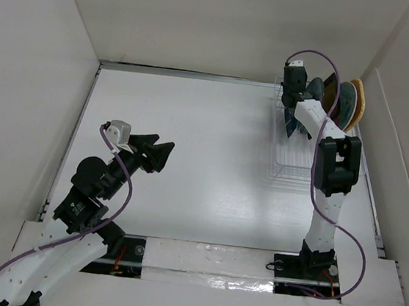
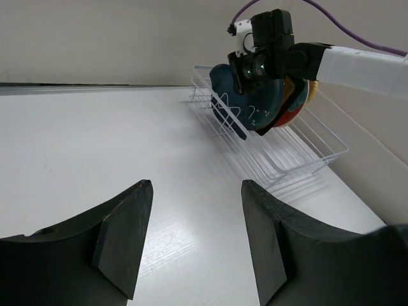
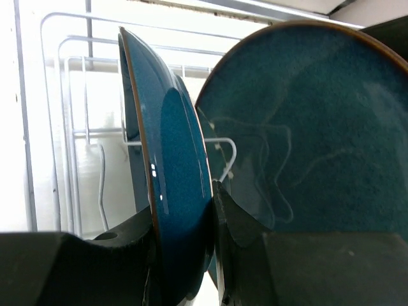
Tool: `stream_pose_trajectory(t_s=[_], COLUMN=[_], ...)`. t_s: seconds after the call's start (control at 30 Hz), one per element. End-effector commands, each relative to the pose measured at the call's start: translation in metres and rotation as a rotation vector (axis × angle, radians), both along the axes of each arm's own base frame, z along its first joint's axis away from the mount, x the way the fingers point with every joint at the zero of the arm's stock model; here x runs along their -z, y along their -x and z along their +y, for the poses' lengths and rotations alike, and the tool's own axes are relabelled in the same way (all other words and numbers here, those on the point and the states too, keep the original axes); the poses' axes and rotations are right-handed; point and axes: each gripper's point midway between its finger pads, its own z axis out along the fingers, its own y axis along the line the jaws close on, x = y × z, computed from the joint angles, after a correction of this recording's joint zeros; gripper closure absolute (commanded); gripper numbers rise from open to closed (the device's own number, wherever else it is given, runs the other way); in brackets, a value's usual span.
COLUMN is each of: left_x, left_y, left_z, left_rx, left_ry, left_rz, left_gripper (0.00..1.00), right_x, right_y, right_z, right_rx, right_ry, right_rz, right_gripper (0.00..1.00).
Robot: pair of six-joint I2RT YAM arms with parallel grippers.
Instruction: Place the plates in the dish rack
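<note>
My right fingers (image 3: 224,213) clamp blue plate (image 3: 175,166) rim; plate upright on edge, rack (image 1: 290,159) straight beyond. Left fingers (image 2: 121,236) wide, empty, well apart.

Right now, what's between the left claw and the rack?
Only bare table. The top view shows nothing lying on that stretch from the left claw to the rack.

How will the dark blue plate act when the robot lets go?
Probably stiff: the dark blue plate looks unbent in the right gripper. Its glossy glaze looks slippery. On edge, it might tip toward the grey-teal plate.
</note>
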Motion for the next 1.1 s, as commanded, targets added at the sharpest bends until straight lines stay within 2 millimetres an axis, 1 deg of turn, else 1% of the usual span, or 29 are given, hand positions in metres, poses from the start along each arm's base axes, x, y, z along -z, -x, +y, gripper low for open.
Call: stream_pose_trajectory(t_s=[0.0, 0.03, 0.1, 0.13, 0.2, 0.23, 0.27, 0.33, 0.37, 0.43, 0.47, 0.5, 0.53, 0.57, 0.6, 0.63, 0.67, 0.7, 0.73, 0.77, 0.8, 0.83, 0.87, 0.9, 0.93, 0.97, 1.0, 1.03, 1.07], left_x=[-0.017, -0.016, -0.014, -0.015, -0.016, -0.015, -0.013, -0.011, -0.013, -0.015, -0.014, -0.012, -0.012, -0.012, -0.012, -0.012, -0.012, -0.011, -0.011, -0.01, -0.009, -0.01, -0.011, -0.01, -0.009, -0.007, -0.004, -0.003, -0.003], left_y=[0.002, 0.002, 0.002, 0.003, 0.002, 0.002, 0.001, 0.0, 0.001, 0.001, 0.0, -0.001, 0.0, 0.0, 0.0, 0.0, -0.001, -0.004, -0.005, -0.005, -0.005, -0.005, -0.005, -0.005, -0.006, -0.007, -0.009, -0.009, -0.01], left_z=[-0.004, -0.004, -0.006, -0.006, -0.005, -0.005, -0.005, -0.006, -0.007, -0.007, -0.007, -0.007, -0.008, -0.009, -0.009, -0.009, -0.008, -0.006, -0.005, -0.005, -0.007, -0.008, -0.009, -0.01, -0.01, -0.01, -0.011, -0.011, -0.011], left_rx=[0.025, 0.025, 0.031, 0.036, 0.028, 0.025, 0.022, 0.026, 0.034, 0.034, 0.031, 0.027, 0.033, 0.041, 0.044, 0.043, 0.035, 0.016, 0.01, 0.01, 0.02, 0.024, 0.027, 0.031, 0.029, 0.027, 0.027, 0.027, 0.024], left_ry=[0.023, 0.022, 0.017, 0.018, 0.02, 0.02, 0.015, 0.011, 0.011, 0.013, 0.011, 0.006, 0.005, 0.002, -0.005, -0.008, -0.012, -0.013, -0.017, -0.019, -0.023, -0.025, -0.024, -0.029, -0.031, -0.035, -0.042, -0.045, -0.049], left_rz=[-0.057, -0.055, -0.047, -0.05, -0.054, -0.052, -0.044, -0.038, -0.041, -0.046, -0.045, -0.04, -0.04, -0.04, -0.043, -0.045, -0.045, -0.042, -0.041, -0.04, -0.04, -0.043, -0.05, -0.051, -0.052, -0.051, -0.043, -0.041, -0.042], left_gripper=[0.46, 0.46, 0.46, 0.46, 0.46, 0.46, 0.46, 0.46, 0.46, 0.46, 0.45, 0.45, 0.45, 0.45, 0.45, 0.45, 0.45, 0.45, 0.45, 0.45, 0.45, 0.45, 0.45, 0.45, 0.45, 0.45, 0.44, 0.44, 0.44], right_x=[-0.026, -0.024, -0.017, -0.017, -0.017, -0.02, -0.026, -0.036, -0.052, -0.064, -0.083, -0.091, -0.098, -0.102, -0.124, -0.133, -0.131, -0.158, -0.174, -0.183, -0.168, -0.208, -0.216, -0.222, -0.226, -0.225, -0.224, -0.209, -0.209], right_y=[-0.016, -0.017, -0.014, -0.014, -0.013, -0.012, -0.012, -0.011, -0.008, -0.004, 0.0, 0.004, 0.009, 0.014, 0.023, 0.03, 0.038, 0.053, 0.061, 0.071, 0.083, 0.104, 0.119, 0.132, 0.156, 0.172, 0.186, 0.202, 0.217], right_z=[-0.002, -0.006, 0.001, -0.003, -0.001, -0.002, -0.007, -0.006, -0.004, -0.001, 0.001, 0.006, 0.006, 0.014, 0.016, 0.029, 0.033, 0.038, 0.055, 0.066, 0.075, 0.088, 0.108, 0.118, 0.134, 0.154, 0.169, 0.188, 0.2], right_rx=[0.012, 0.017, 0.005, 0.011, 0.014, 0.02, 0.038, 0.037, 0.03, 0.017, 0.026, 0.02, 0.026, 0.017, -0.007, -0.035, -0.037, -0.059, -0.116, -0.15, -0.181, -0.271, -0.341, -0.398, -0.504, -0.579, -0.656, -0.753, -0.819], right_ry=[-0.084, -0.105, -0.159, -0.171, -0.188, -0.191, -0.199, -0.216, -0.24, -0.265, -0.306, -0.32, -0.334, -0.359, -0.382, -0.396, -0.411, -0.435, -0.477, -0.516, -0.538, -0.601, -0.652, -0.687, -0.749, -0.809, -0.848, -0.89, -0.916], right_rz=[-0.143, -0.143, -0.143, -0.151, -0.158, -0.163, -0.177, -0.197, -0.233, -0.255, -0.297, -0.31, -0.318, -0.325, -0.361, -0.371, -0.371, -0.425, -0.466, -0.491, -0.468, -0.576, -0.605, -0.63, -0.664, -0.661, -0.655, -0.621, -0.608], right_gripper=[1.0, 1.0, 1.0, 0.91, 0.77, 0.6, 0.53, 0.41, 0.32, 0.23, 0.15, 0.14, 0.01, 0.0, 0.0, 0.0, 0.0, 0.0, 0.0, 0.0, 0.0, 0.0, 0.0, 0.0, 0.0, 0.0, 0.0, 0.0, 0.0])
